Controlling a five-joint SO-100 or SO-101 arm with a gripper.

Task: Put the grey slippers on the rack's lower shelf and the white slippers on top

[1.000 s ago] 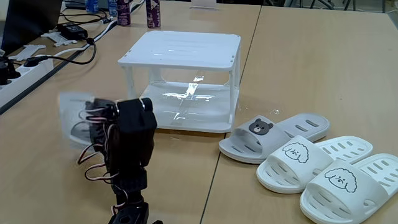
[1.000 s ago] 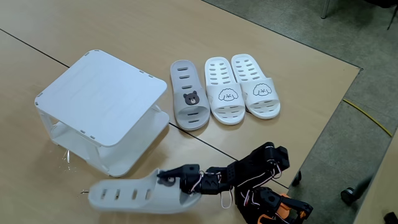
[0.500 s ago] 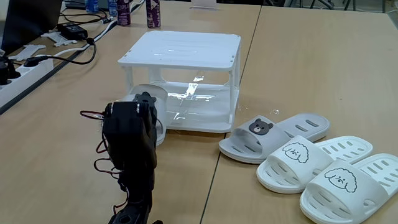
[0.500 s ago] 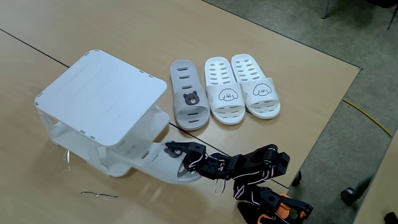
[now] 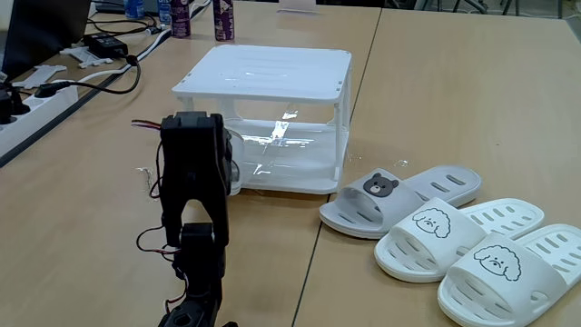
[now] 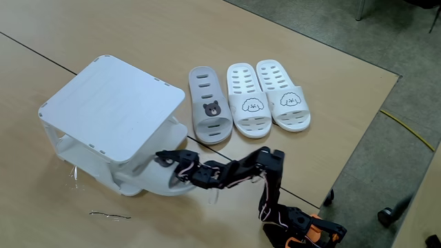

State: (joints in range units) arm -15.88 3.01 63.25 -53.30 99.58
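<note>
On the wooden surface (image 6: 331, 83) the white rack (image 6: 114, 114) sits at about 9 o'clock in one fixed view, and the black arm reaches from 6 o'clock toward its open side. One grey slipper (image 6: 155, 180) lies half under the smooth top, on the lower shelf (image 5: 290, 159), with its toe end poking out; the jaws (image 6: 172, 165) sit on it, and I cannot tell whether they are clamped or loose (wires and links cover them). From the other fixed view the arm (image 5: 192, 195) hides that slipper almost wholly. Its bear-faced mate (image 6: 209, 105) lies beside the two white slippers (image 6: 267, 96), puppy faces outlined. No readable writing shows anywhere; bottles (image 5: 221, 18) at 12 o'clock are cut off.
</note>
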